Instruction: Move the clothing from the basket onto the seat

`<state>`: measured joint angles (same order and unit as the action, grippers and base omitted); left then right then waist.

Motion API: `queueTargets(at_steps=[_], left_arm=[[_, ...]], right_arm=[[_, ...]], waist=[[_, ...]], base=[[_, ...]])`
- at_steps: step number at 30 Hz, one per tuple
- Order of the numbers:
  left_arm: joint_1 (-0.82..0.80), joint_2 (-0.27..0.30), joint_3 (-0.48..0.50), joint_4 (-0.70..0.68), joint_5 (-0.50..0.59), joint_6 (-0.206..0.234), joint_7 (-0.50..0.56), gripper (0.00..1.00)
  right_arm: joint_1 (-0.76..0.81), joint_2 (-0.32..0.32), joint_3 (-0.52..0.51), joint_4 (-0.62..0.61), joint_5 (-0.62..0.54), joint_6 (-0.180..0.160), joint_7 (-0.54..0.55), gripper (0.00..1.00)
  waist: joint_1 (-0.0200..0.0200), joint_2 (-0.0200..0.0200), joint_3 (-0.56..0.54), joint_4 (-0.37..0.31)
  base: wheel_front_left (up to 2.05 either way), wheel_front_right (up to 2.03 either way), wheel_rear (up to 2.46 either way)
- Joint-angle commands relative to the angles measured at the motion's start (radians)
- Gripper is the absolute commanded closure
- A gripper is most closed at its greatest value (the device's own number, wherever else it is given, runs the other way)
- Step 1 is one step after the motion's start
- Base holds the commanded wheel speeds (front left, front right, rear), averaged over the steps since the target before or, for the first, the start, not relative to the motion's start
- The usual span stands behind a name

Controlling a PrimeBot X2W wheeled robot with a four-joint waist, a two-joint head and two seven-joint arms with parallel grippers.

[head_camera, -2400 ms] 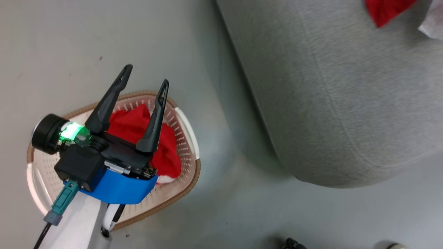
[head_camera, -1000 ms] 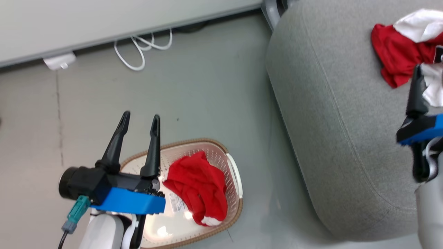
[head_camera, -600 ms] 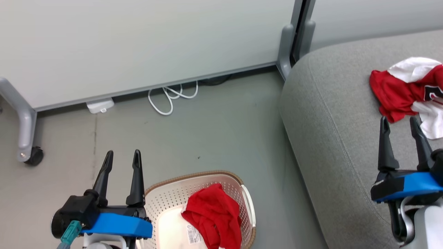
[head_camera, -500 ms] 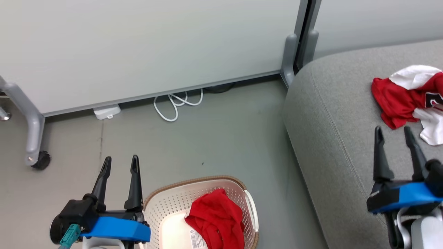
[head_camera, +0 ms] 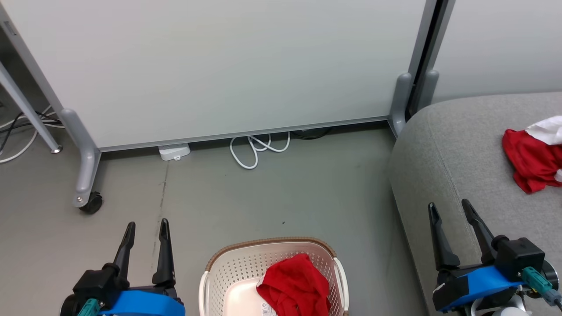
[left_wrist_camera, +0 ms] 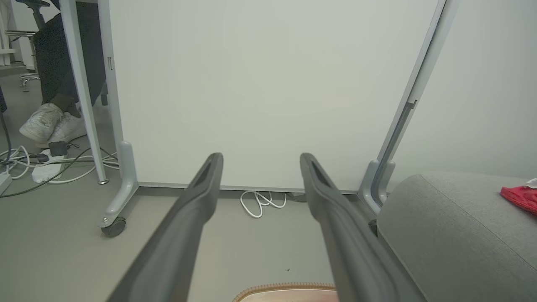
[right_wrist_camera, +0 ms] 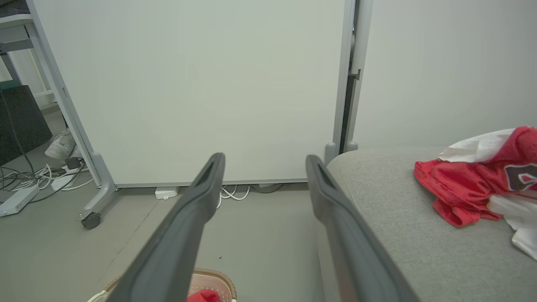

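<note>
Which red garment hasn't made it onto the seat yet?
The plain red bundle lying in the basket; the other red garment, with white fabric, lies on the grey seat.

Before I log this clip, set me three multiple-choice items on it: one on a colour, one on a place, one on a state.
1. What colour is the rim of the basket?
A. blue
B. brown
C. black

2. Where does the jersey lie?
A. in the basket
B. on the seat
C. on the floor

3. How do the left gripper and right gripper stand?
A. both open, empty
B. left shut on cloth
C. right shut on cloth

Answers:
1 B, the rim is a brown woven-look strip.
2 B, it lies crumpled on the grey seat.
3 A, both are spread with nothing between.
</note>
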<state>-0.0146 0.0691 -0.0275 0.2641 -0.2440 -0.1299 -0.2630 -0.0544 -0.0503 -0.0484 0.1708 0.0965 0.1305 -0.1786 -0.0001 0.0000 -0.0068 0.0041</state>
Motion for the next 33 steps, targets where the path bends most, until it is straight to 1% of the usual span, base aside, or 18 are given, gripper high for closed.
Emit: queueTargets(at_steps=[1,11,26,33], left_arm=[[0.012,0.005,-0.001,0.007,0.001,-0.001,-0.003,0.00],[0.025,0.016,-0.002,0.027,-0.011,-0.001,-0.003,0.00],[0.014,0.017,-0.006,0.028,0.003,-0.001,-0.003,0.00],[-0.024,0.029,-0.036,0.041,0.007,-0.001,-0.003,0.00]], right_arm=[[0.019,-0.001,0.003,0.003,-0.005,0.000,-0.003,0.00],[0.025,0.000,0.004,0.012,0.019,0.000,-0.009,0.00],[0.014,0.000,0.015,0.011,0.032,0.000,-0.010,0.00],[-0.015,0.000,0.039,-0.021,0.032,0.000,-0.008,0.00]], waist=[[0.0001,0.0000,-0.008,0.012],[0.0001,0.0000,-0.011,0.028],[0.0001,0.0000,0.002,0.014],[0.0001,0.0000,0.069,-0.005]], base=[[0.00,0.00,0.00],[0.00,0.00,0.00],[0.00,0.00,0.00],[0.00,0.00,0.00]])
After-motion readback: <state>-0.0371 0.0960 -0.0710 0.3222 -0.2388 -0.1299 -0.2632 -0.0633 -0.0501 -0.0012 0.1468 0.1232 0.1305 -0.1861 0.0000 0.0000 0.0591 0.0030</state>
